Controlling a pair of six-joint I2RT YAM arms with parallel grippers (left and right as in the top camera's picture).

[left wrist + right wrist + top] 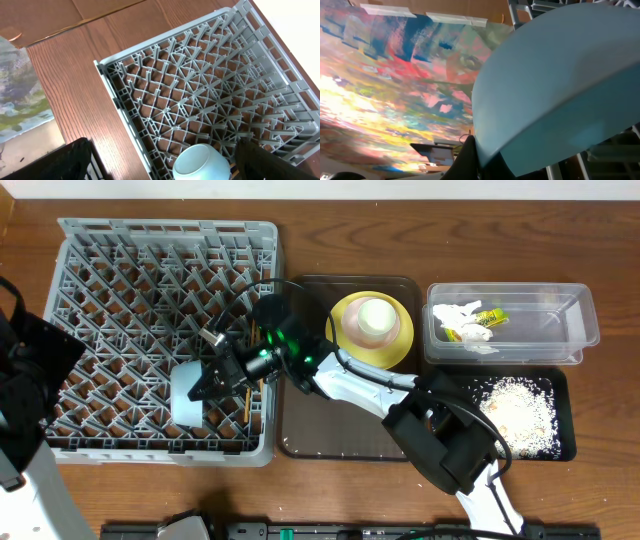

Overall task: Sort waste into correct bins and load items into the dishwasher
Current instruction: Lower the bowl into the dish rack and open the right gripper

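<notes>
The light blue bowl is tipped on its side in the front right part of the grey dishwasher rack. My right gripper is shut on its rim. The bowl fills about the right half of the right wrist view, with one black finger pressed against its edge. My left gripper hangs open high up at the rack's left side, with the bowl well away from it and untouched. Wooden chopsticks lie in the rack beside the bowl. A yellow plate carries a pale cup.
The plate sits on a brown tray right of the rack. A clear tub at the back right holds a white napkin and a green wrapper. A black tray holds rice crumbs. The left arm stands at the left edge.
</notes>
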